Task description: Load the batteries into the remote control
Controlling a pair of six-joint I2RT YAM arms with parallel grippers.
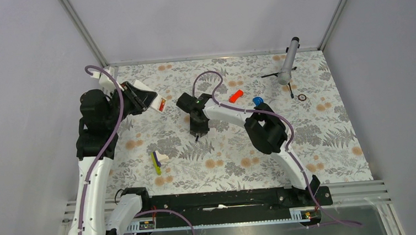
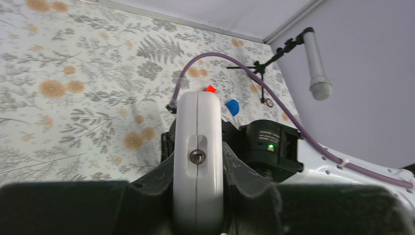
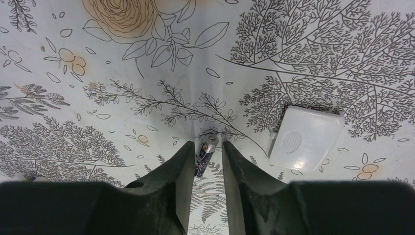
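Note:
My left gripper [image 1: 138,98] is shut on the light-grey remote control [image 1: 152,101] and holds it above the table at the left. In the left wrist view the remote [image 2: 197,117] shows end-on between the jaws of the left gripper [image 2: 198,169]. My right gripper [image 1: 197,130] points down at the table's middle. In the right wrist view its jaws [image 3: 205,152] stand narrowly apart around a small dark blue-black battery [image 3: 204,157] with a silver end. The battery lies against the left finger, with a gap to the right one. The other battery cannot be made out for certain.
A white battery cover [image 3: 306,138] lies right of the right gripper, and in the top view [image 1: 165,156] another white thing lies beside a small blue-and-yellow stick [image 1: 155,162]. An orange-red cylinder [image 1: 236,96], a blue cap [image 1: 257,100], a microphone on a stand [image 1: 289,62] and a small ring [image 1: 302,97] sit at the back right.

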